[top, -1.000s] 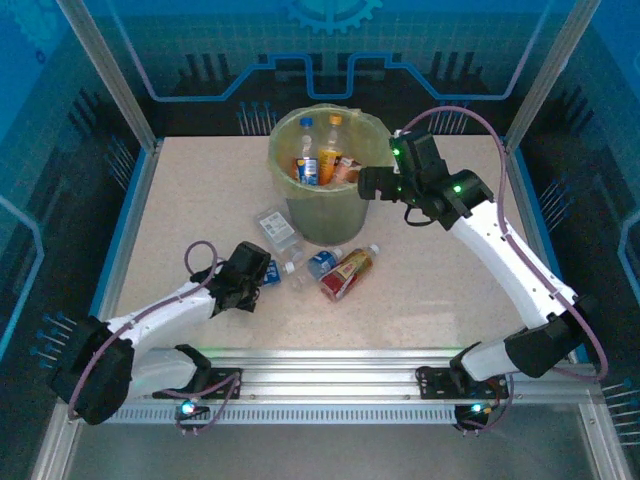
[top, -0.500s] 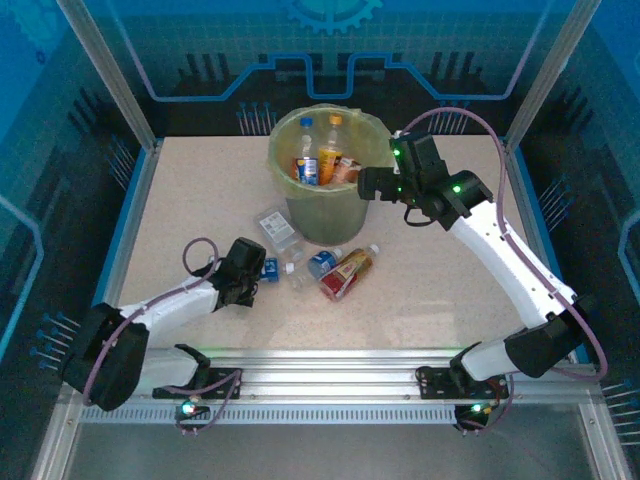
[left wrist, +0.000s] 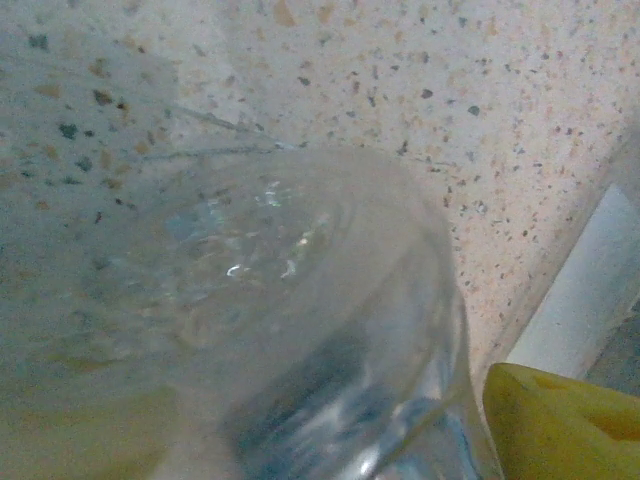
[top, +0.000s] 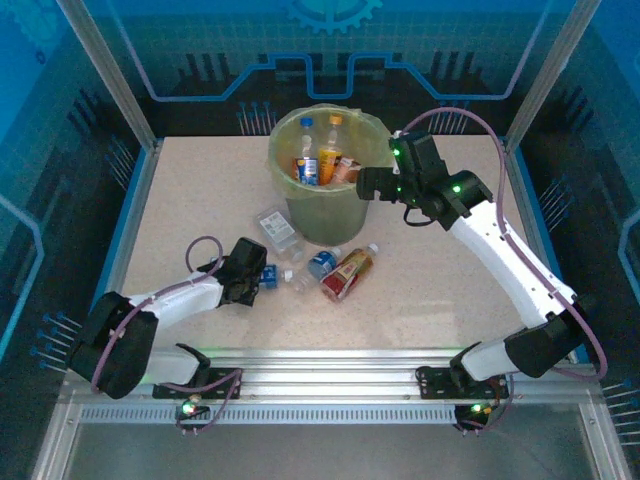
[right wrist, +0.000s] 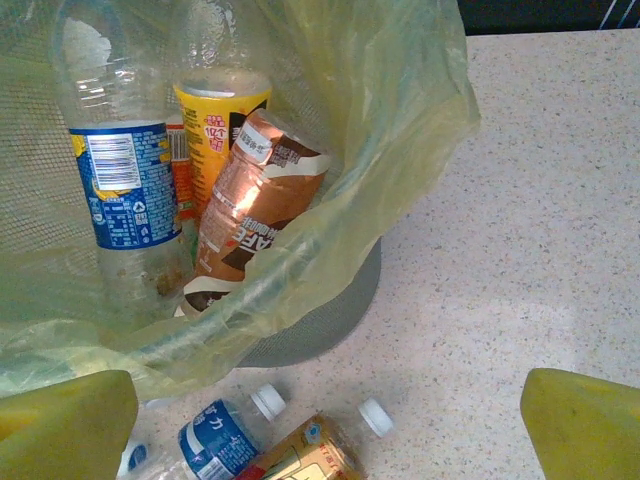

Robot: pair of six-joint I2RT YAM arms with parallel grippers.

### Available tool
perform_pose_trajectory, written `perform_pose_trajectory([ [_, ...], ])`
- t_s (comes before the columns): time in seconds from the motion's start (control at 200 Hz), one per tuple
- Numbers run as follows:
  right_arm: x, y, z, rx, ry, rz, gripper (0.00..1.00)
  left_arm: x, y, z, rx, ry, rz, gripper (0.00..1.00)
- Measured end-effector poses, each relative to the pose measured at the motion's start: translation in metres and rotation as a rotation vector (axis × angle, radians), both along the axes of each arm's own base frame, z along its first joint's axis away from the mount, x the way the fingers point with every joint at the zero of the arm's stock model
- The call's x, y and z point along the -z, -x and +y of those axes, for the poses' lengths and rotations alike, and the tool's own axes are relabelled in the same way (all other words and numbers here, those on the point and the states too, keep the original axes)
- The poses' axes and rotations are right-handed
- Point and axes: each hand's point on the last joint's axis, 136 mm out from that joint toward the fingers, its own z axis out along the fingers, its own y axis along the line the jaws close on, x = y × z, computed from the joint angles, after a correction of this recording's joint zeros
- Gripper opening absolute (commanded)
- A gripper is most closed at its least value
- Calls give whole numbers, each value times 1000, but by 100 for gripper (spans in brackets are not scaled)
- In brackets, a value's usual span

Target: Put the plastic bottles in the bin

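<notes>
Right fingers (right wrist: 585,420) wide open and empty, next to the bin (top: 325,220) rim. Left fingers (left wrist: 560,425) right at a clear bottle (left wrist: 300,330) on the table (left wrist: 500,100), can't tell if gripping.

From overhead I get even, cool light with a blue cast off the enclosure walls; the table (top: 200,200) reads bright and the arms throw only faint, soft shadows. My left wrist picture is dim and badly out of focus — a clear bottle (left wrist: 300,300) sits so near the lens that it smears, with a few small glints. The right wrist picture is sharp and well lit: labels read clearly, the bag (right wrist: 400,150) carries a mild sheen, and the yellow fingers (right wrist: 60,430) in the bottom corners go soft.
</notes>
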Motion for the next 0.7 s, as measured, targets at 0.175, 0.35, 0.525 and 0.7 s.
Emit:
perform_pose_trajectory([
  [0.175,2,-1,1,-4,0,6,100,0,0,2,-5,10,4,65],
  [0.35,5,-1,2,-6,1,13,100,-3,-10,6,-3,14,-49,63],
  [0.525,10,-1,2,-6,7,23,100,-22,-29,37,-48,-79,-158,62],
  [0.7,16,1,1,-5,14,34,100,-67,-37,52,-8,-173,-297,62],
])
